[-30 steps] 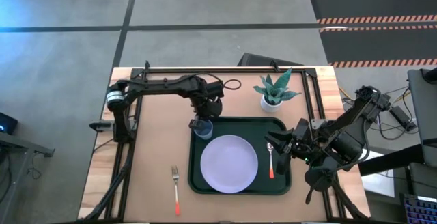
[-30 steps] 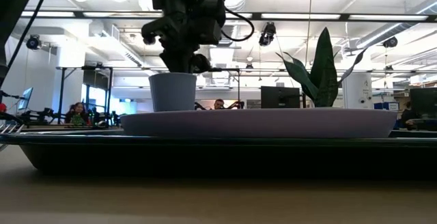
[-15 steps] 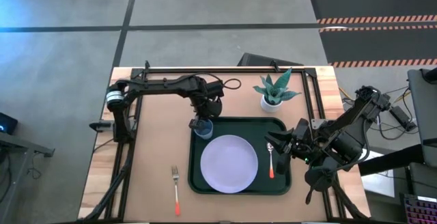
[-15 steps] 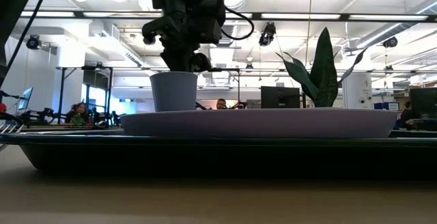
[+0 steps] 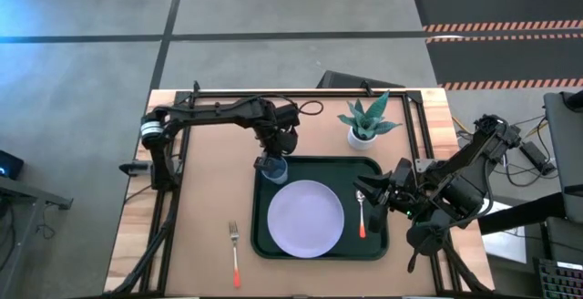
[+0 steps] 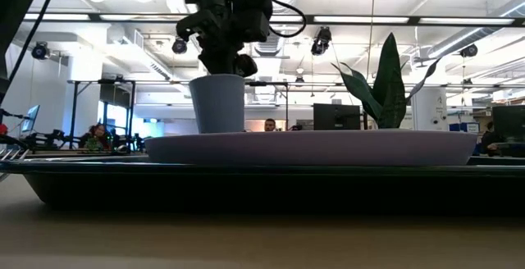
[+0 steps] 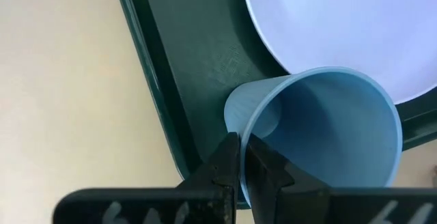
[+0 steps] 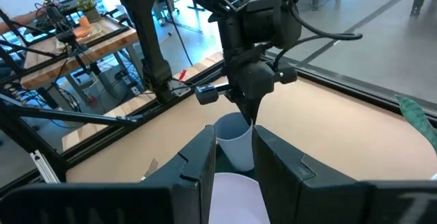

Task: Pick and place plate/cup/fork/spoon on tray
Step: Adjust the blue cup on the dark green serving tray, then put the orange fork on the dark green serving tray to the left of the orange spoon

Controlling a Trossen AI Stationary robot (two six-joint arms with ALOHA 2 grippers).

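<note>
We find the left gripper (image 7: 240,157) pinched on the rim of the cup (image 7: 321,132), which is over the tray (image 5: 368,168)'s far left corner beside the plate (image 5: 305,217). We advise lowering it level, clear of the plate, before release. The right gripper (image 8: 234,149) waits slightly open beside the tray.

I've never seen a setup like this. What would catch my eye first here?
Probably the left gripper, pinching the rim of a small blue cup at the far left corner of a dark green tray. Next, the big lavender plate filling the tray's middle, with a spoon beside it. A fork lies alone on the table, left of the tray.
</note>
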